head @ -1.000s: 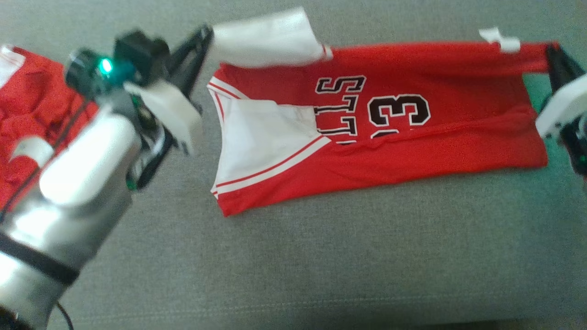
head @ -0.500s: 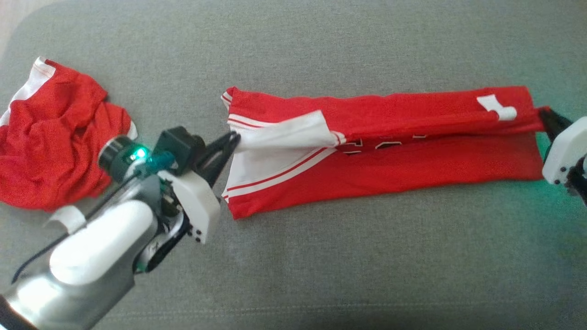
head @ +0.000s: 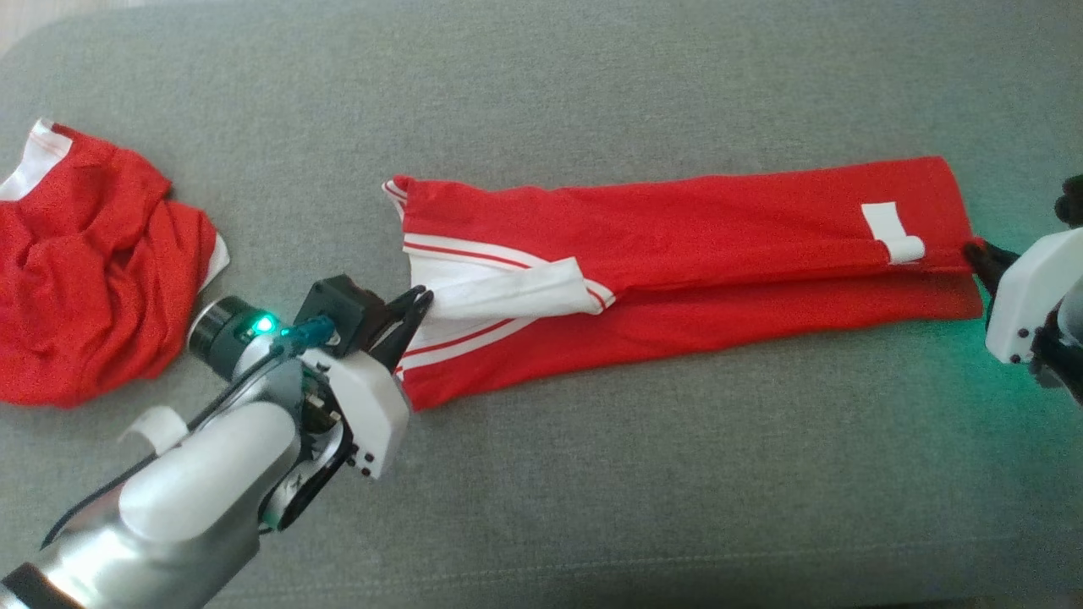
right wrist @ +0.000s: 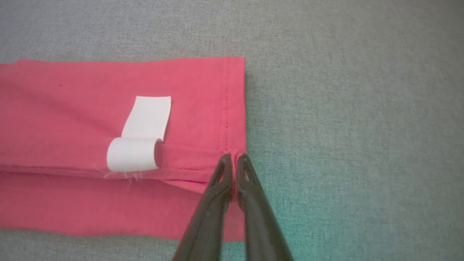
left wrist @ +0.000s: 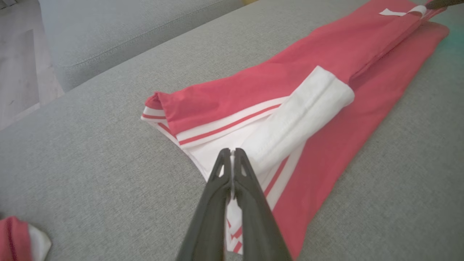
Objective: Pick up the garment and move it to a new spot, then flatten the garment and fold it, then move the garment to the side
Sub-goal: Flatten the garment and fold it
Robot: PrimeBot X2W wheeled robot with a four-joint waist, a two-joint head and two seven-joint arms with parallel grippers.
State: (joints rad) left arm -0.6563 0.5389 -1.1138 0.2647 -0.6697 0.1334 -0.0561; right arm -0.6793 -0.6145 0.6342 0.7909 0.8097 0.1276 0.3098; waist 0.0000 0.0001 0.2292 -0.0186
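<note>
The garment [head: 719, 228], a red jersey with white and red trim, lies folded lengthwise in a long strip on the grey cushion [head: 592, 465]. My left gripper [head: 417, 298] is shut on its white trimmed edge at the left end; in the left wrist view the left gripper [left wrist: 232, 154] pinches white cloth of the garment [left wrist: 290, 83]. At the right end my right gripper [head: 973, 254] is shut on the red hem. The right wrist view shows the right gripper [right wrist: 234, 158] nipping the hem corner of the garment [right wrist: 72, 98], beside a curled white label [right wrist: 139, 137].
A second red garment [head: 85, 262] lies crumpled at the cushion's left end, and its corner [left wrist: 18, 235] shows in the left wrist view. A grey cushion [left wrist: 127, 29] rises beyond the strip there, with wooden floor [left wrist: 18, 72] to its left. Bare cushion stretches before the strip.
Both grippers have carried the far edge over toward me and down, so the garment is folded in half lengthwise and its printed number is covered. The head camera has also shifted.
</note>
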